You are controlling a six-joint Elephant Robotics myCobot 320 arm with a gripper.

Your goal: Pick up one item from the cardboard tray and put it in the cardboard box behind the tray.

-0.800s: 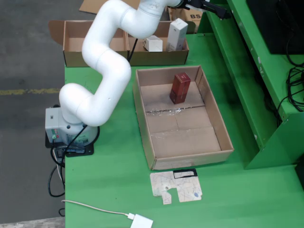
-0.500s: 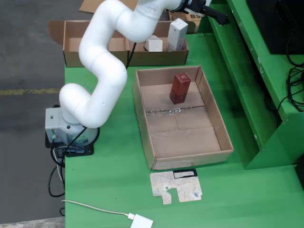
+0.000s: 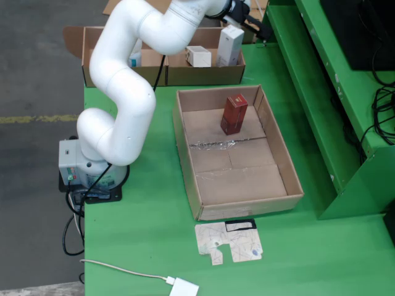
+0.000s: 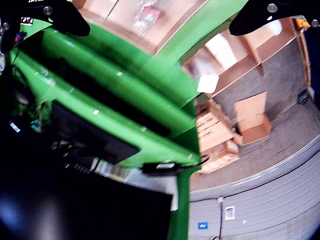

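Green tabletop (image 3: pixel 142 209) carries one tray (image 3: pixel 281 166) holding a single dark red carton (image 3: pixel 234 113), upright near its far end, lettering too small to read. Behind, the box (image 3: pixel 203 74) holds two white cartons (image 3: pixel 229 44). Gripper (image 3: pixel 250 18) hangs above, fingers (image 4: pixel 60 15) spread, empty.

My fixed overhead view is evenly lit and sharp, with soft shadows inside the cardboard tray (image 3: pixel 237 157) and glare on its tape. My wrist view is fisheye-warped, tilted, motion-blurred, and very dark at lower left.
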